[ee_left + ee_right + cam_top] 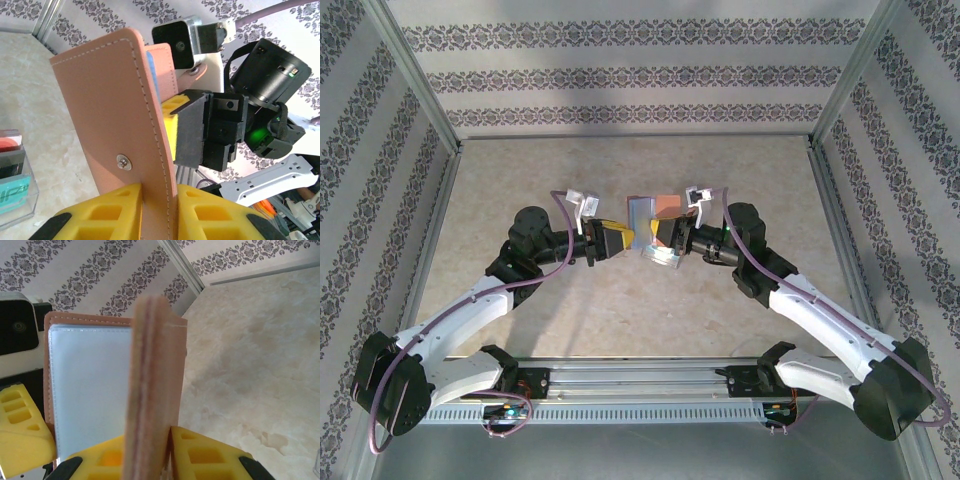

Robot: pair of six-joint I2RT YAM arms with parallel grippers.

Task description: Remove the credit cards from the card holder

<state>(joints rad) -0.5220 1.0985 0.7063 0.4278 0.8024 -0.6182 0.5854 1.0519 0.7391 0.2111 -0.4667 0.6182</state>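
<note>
Open card holder (655, 235) hangs over the middle of the surface (520, 180); left claw (159, 202) pinches one leather flap and right claw (147, 452) pinches the other. Judged light, pliable at the fold but stiff enough to stand, so best held near the stitched borders; the credit cards (11, 165), thin and probably slick, lie stacked in a clear tray (31, 200). Surface is beige and marbled, enclosed by patterned walls on metal frame posts.

A beige marbled table (620, 320) carries a clear tray (21, 215) holding credit cards (10, 167).
</note>
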